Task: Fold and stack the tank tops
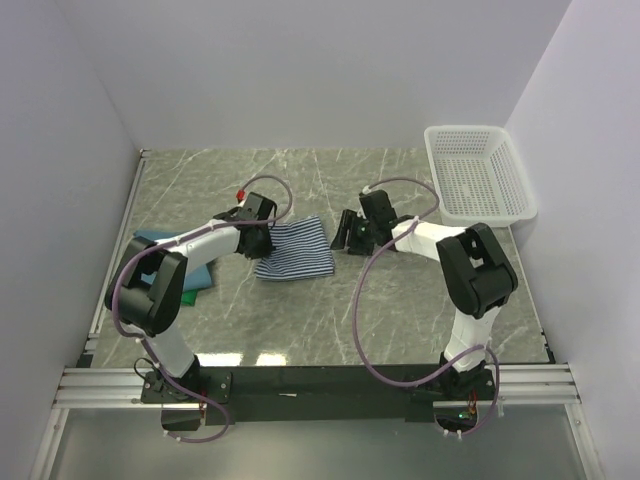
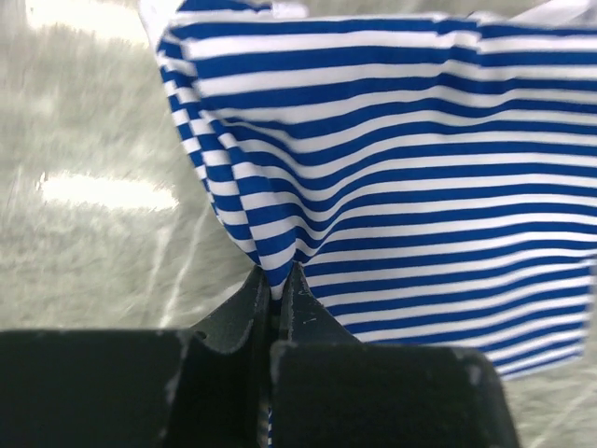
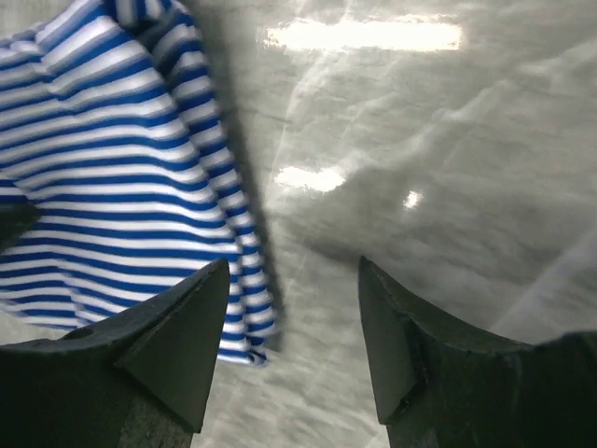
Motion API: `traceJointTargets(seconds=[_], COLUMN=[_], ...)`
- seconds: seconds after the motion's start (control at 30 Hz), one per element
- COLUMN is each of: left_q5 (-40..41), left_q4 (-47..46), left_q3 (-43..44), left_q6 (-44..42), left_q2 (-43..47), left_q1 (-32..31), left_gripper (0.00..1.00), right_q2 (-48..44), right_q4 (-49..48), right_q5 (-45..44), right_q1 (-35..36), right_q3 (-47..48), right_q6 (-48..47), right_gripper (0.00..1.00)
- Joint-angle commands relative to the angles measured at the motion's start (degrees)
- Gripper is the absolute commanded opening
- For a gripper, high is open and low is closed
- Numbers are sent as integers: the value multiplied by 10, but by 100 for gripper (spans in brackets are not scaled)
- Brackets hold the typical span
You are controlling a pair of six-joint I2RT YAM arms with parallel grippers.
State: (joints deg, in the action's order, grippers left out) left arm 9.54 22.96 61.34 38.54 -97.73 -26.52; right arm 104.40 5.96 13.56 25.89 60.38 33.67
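The navy-and-white striped fabric tank top (image 1: 297,250) lies near the middle of the grey marbled tabletop (image 1: 400,310), gathered into a rough rectangle between the two arms. The left end effector (image 2: 280,285) is clenched on it. In the left wrist view the fingers are pressed together on a pinch of striped cloth at the garment's left edge, and the fabric puckers up towards that pinch. The right end effector (image 3: 294,308) is released. Its fingers stand wide apart over bare tabletop with nothing between them, just to the right of the striped top's right edge.

At the left side, the dusty teal-blue fabric tank top (image 1: 150,238) and the bright green fabric tank top (image 1: 195,293) lie together as a low pile. The teal one seems to lie over the green, though the left arm covers much of them, so how neatly they are folded cannot be told. The white plastic mesh basket (image 1: 468,129) sits at the far right, well apart from the clothes, with nothing visible in it.

By this layout the task looks well advanced. Two tops appear folded and stacked, and the striped one is reduced to a compact shape. What seems left is to finish or tidy its fold and carry it left onto the pile.
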Motion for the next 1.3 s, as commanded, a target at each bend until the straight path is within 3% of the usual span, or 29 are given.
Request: traceJointTargets(seconds=[0.0, 0.4, 0.53, 0.6, 0.67, 0.73, 0.77, 1.27], left_q5=[-18, -37, -48, -51, -54, -54, -53, 22], left_q4=[-26, -88, -105, -109, -115, -114, -109, 16], left_q3=[-20, -87, -99, -100, -100, -98, -94, 8], left_q6=[-8, 10, 15, 17, 18, 16, 15, -31], left_q2=[2, -24, -30, -38, -38, -34, -27, 77], left_q1=[5, 24, 24, 24, 24, 24, 24, 24], left_gripper=[1, 1, 1, 1, 0, 1, 0, 1], right_q2=[28, 54, 81, 93, 100, 99, 97, 15], right_q4=[-78, -84, -95, -106, -105, -97, -86, 4], right_q5=[32, -26, -8, 9, 16, 13, 12, 11], right_q1=[11, 83, 97, 100, 101, 101, 101, 102], right_q3=[-8, -45, -36, -34, -27, -18, -14, 98], right_q6=[13, 67, 77, 87, 92, 90, 88, 83], right_gripper=[65, 65, 60, 52, 23, 4, 0, 0])
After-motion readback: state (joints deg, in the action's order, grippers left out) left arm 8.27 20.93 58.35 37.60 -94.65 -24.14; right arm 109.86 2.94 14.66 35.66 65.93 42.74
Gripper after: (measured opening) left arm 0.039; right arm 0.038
